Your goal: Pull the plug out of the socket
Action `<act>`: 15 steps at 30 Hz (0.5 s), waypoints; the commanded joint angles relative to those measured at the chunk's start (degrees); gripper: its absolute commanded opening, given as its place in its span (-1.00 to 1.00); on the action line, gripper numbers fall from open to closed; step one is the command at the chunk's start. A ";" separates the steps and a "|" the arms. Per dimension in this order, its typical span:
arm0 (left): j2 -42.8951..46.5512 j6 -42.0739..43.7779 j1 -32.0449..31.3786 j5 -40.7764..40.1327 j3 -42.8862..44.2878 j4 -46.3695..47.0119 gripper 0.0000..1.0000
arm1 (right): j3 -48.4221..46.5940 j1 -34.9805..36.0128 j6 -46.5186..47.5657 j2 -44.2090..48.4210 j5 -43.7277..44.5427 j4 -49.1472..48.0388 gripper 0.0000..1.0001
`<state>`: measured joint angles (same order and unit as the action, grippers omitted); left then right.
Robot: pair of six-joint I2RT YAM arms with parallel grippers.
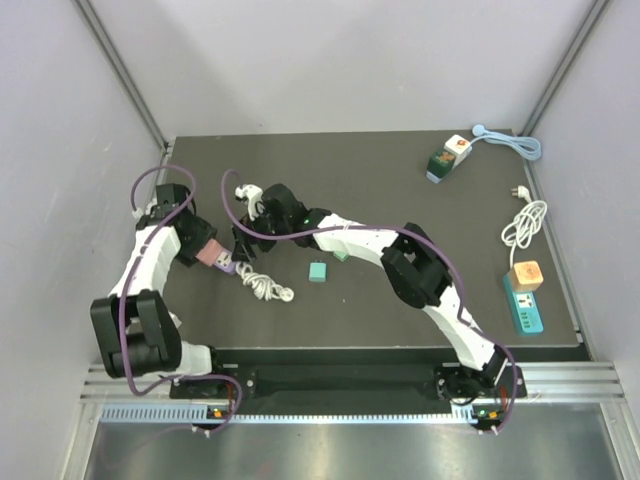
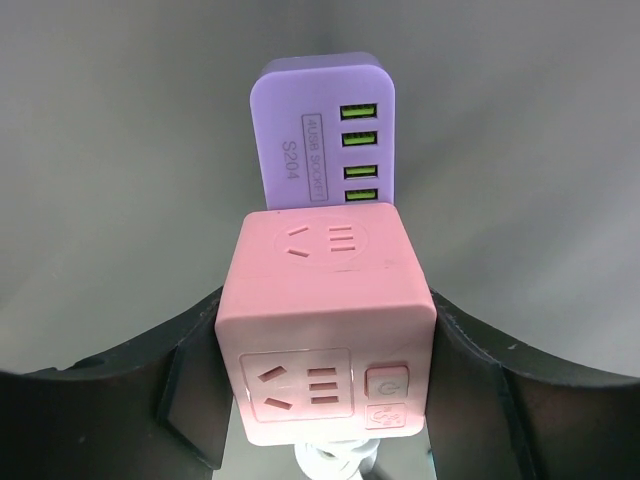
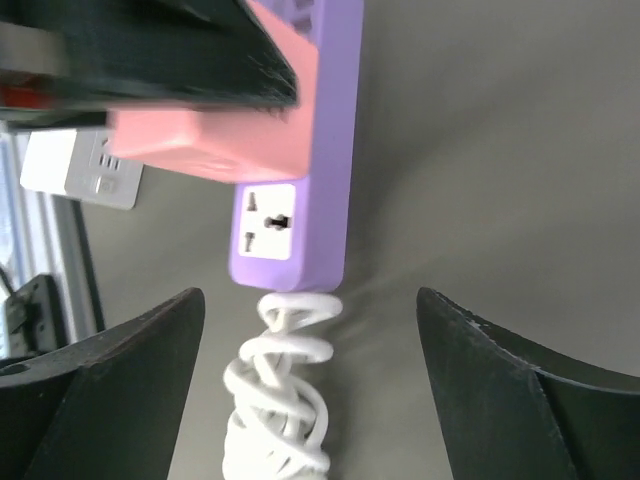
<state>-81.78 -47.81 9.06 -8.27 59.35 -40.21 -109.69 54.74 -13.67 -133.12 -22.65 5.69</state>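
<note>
The pink plug is rigid, slick plastic, probably tight in the purple strip. The left hand pinches its flat sides; the right hand, spread, should brace the strip.

Pink socket cube — smooth matt plastic

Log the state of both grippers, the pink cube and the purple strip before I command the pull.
left gripper: shut on pink cube, one finger on each side
right gripper: open, fingers either side of purple strip at its cord end, not touching
pink cube: seated against the purple strip's face
white cord: coiled, trailing from the strip's end
pull: not yet done
</note>
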 commanded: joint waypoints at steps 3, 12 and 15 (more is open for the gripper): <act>8.90 6.06 -0.97 6.59 -3.62 6.71 -1.00 | -0.79 0.01 -8.99 -3.63 -10.03 -9.73 0.66; 12.87 9.14 -0.97 12.75 -6.27 8.47 -1.00 | -0.53 -0.07 -18.05 -7.06 -14.00 -17.29 0.39; 14.01 9.32 -1.06 14.07 -6.53 9.09 -1.00 | -0.18 -0.16 -18.84 -7.85 -13.56 -17.56 0.02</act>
<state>-70.96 -39.83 8.27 1.39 52.88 -35.68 -109.49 54.57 -29.91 -139.94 -33.91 -6.39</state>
